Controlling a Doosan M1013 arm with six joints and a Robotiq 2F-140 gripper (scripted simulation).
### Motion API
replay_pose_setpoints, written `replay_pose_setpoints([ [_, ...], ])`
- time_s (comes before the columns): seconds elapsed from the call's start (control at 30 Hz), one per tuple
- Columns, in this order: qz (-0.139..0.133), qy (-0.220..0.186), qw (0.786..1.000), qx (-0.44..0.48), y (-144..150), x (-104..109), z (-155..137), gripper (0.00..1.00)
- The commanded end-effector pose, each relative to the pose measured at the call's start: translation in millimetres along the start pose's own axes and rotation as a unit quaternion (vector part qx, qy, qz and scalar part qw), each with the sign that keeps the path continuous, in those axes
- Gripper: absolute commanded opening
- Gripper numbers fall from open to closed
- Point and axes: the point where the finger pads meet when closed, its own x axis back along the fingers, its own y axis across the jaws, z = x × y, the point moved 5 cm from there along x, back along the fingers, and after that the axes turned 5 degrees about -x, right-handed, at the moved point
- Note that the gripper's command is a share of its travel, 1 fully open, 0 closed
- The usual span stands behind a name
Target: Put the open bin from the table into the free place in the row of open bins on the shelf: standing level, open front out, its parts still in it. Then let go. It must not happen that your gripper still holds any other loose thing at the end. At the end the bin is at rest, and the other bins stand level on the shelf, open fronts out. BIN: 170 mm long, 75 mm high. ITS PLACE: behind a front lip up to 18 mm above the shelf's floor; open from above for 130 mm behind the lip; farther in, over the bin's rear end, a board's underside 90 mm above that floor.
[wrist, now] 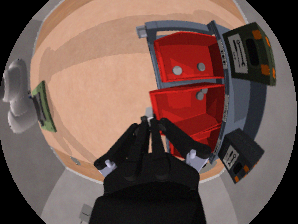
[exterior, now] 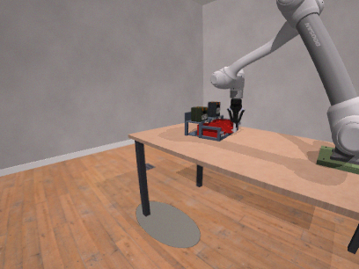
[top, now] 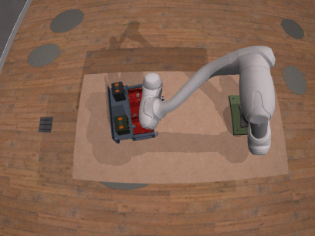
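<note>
A blue-grey shelf (top: 120,109) (wrist: 240,102) stands on the table and holds a row of red open bins. One end bin (top: 143,129) (wrist: 186,49) sits behind the front lip, with round grey parts inside. The middle bin (wrist: 184,106) also holds grey parts; its front edge reaches out over the lip, and it looks skewed or tilted towards the other end bin. That end bin (wrist: 202,142) is partly hidden behind it and the fingers. My gripper (exterior: 236,127) (wrist: 150,112) is shut and empty, pointing down, its tips close to the middle bin's front edge; contact cannot be told.
An olive box (top: 121,125) (exterior: 199,114) (wrist: 250,52) and a dark grey box (top: 118,92) (exterior: 214,109) (wrist: 241,156) stand on the shelf's upper board, behind the bins. The arm's green base plate (top: 235,116) (exterior: 327,159) (wrist: 44,107) is at the table's other end.
</note>
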Motion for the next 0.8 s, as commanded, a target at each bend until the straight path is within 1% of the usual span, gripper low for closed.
replay_pose_setpoints([
  [0.0, 0.0, 0.002, 1.0, -0.001, 5.4, 2.3, 2.3, 0.0],
  [0.77, 0.0, 0.002, 1.0, -0.001, 19.6, 3.1, 3.5, 0.0],
])
